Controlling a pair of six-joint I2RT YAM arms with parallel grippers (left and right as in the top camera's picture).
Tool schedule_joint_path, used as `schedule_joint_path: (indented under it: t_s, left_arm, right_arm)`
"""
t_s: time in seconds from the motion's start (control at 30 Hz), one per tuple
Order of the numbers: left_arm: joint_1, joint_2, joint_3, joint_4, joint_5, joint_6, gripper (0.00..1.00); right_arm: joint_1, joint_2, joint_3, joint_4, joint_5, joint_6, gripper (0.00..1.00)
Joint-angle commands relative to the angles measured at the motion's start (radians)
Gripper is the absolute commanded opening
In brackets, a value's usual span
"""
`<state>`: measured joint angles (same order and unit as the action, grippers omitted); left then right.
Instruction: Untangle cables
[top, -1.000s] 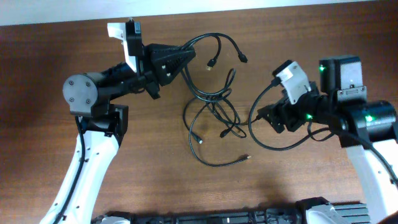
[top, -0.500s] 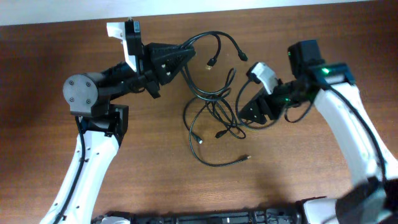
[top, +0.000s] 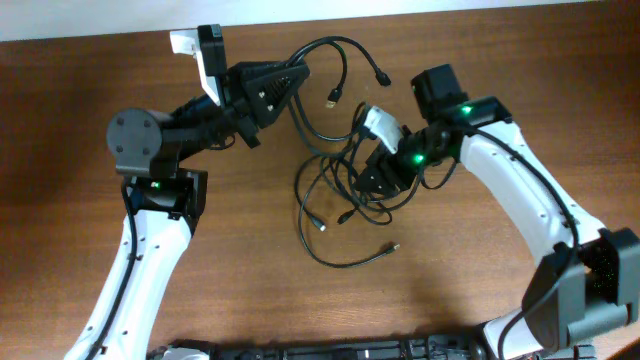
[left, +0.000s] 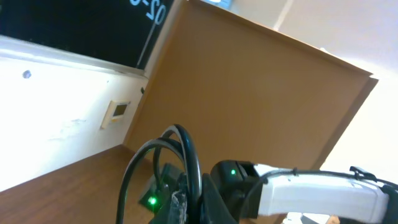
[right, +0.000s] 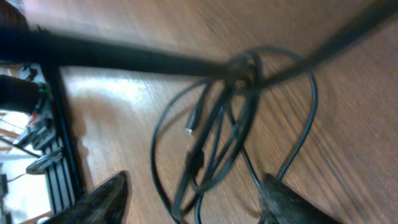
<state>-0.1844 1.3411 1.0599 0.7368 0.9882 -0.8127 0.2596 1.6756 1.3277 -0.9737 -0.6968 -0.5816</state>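
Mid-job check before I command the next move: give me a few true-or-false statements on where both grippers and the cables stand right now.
1. The left gripper is shut on a strand of the cables. True.
2. The right gripper sits far off to the side, away from the tangle. False: it is over the tangle's right side.
3. The right gripper's fingers stand apart. True.
4. The cables lie separated in straight lines. False: they cross in knotted, overlapping loops.
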Motion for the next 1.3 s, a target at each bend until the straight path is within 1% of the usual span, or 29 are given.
schedule_joint_path:
  t_s: [0.0, 0.13, 0.23, 0.3, 0.4, 0.43, 0.5, 0.57, 0.63, 0.67, 0.7, 0.77, 0.8, 0.9, 1.0, 1.03, 1.07, 1.1, 1.13, 1.27]
  left_arm:
    - [0.004, 0.002, 0.021, 0.002, -0.035, -0.002, 0.0]
    - [0.004, 0.002, 0.021, 0.002, -0.039, -0.002, 0.0]
    - [0.004, 0.002, 0.021, 0.0, -0.043, -0.001, 0.0]
    - [0.005, 0.002, 0.021, -0.031, -0.055, 0.014, 0.0]
    - [0.004, 0.002, 0.021, -0.096, -0.076, 0.051, 0.0]
    - [0.004, 0.002, 0.021, -0.143, -0.102, 0.051, 0.0]
    - [0.004, 0.002, 0.021, -0.208, -0.142, 0.051, 0.0]
    - [0.005, 0.002, 0.021, -0.269, -0.169, 0.052, 0.0]
    - [0.005, 0.002, 0.021, -0.322, -0.179, 0.082, 0.0]
    - [0.006, 0.002, 0.021, -0.355, -0.186, 0.108, 0.0]
    - [0.014, 0.002, 0.021, -0.404, -0.201, 0.142, 0.0]
    - [0.058, 0.002, 0.021, -0.57, -0.282, 0.187, 0.0]
    - [0.072, 0.002, 0.021, -0.614, -0.31, 0.192, 0.0]
    - [0.139, 0.002, 0.021, -0.834, -0.486, 0.22, 0.0]
    - [0.18, 0.002, 0.021, -0.969, -0.634, 0.22, 0.0]
    - [0.198, 0.002, 0.021, -1.024, -0.699, 0.22, 0.03]
    - [0.208, 0.002, 0.021, -1.056, -0.728, 0.22, 0.25]
    - [0.217, 0.002, 0.021, -1.086, -0.744, 0.22, 0.54]
    - [0.223, 0.002, 0.021, -1.113, -0.746, 0.22, 0.99]
    - [0.227, 0.002, 0.021, -1.218, -0.749, 0.22, 0.99]
  right_arm:
    - [0.016, 0.053, -0.003, 0.014, 0.09, -0.013, 0.56]
    - [0.016, 0.126, -0.003, 0.025, 0.044, -0.009, 0.56]
    - [0.016, 0.168, -0.003, 0.029, -0.096, -0.01, 0.55]
    - [0.016, 0.179, -0.003, 0.041, -0.182, -0.01, 0.54]
    - [0.016, 0.181, -0.003, 0.062, -0.187, -0.009, 0.54]
    - [0.016, 0.182, -0.003, 0.072, -0.187, -0.005, 0.54]
    - [0.016, 0.182, -0.003, 0.073, -0.172, -0.005, 0.54]
    - [0.014, 0.182, -0.003, 0.073, -0.061, 0.065, 0.52]
    - [0.01, 0.182, -0.003, 0.061, 0.106, 0.183, 0.38]
    - [0.001, 0.182, -0.003, 0.043, 0.177, 0.234, 0.29]
    - [-0.014, 0.182, -0.003, 0.023, 0.231, 0.277, 0.25]
    - [-0.068, 0.182, -0.003, -0.015, 0.256, 0.288, 0.24]
    - [-0.088, 0.182, -0.003, -0.023, 0.249, 0.288, 0.24]
    - [-0.151, 0.182, -0.003, -0.055, 0.206, 0.274, 0.24]
    - [-0.177, 0.182, -0.003, -0.091, 0.2, 0.249, 0.24]
    - [-0.177, 0.182, -0.003, -0.098, 0.2, 0.246, 0.24]
    - [-0.175, 0.182, -0.003, -0.1, 0.2, 0.246, 0.24]
    - [-0.173, 0.182, -0.003, -0.101, 0.2, 0.246, 0.24]
    - [-0.17, 0.182, -0.003, -0.101, 0.2, 0.246, 0.24]
    - [-0.169, 0.182, -0.003, -0.101, 0.2, 0.246, 0.24]
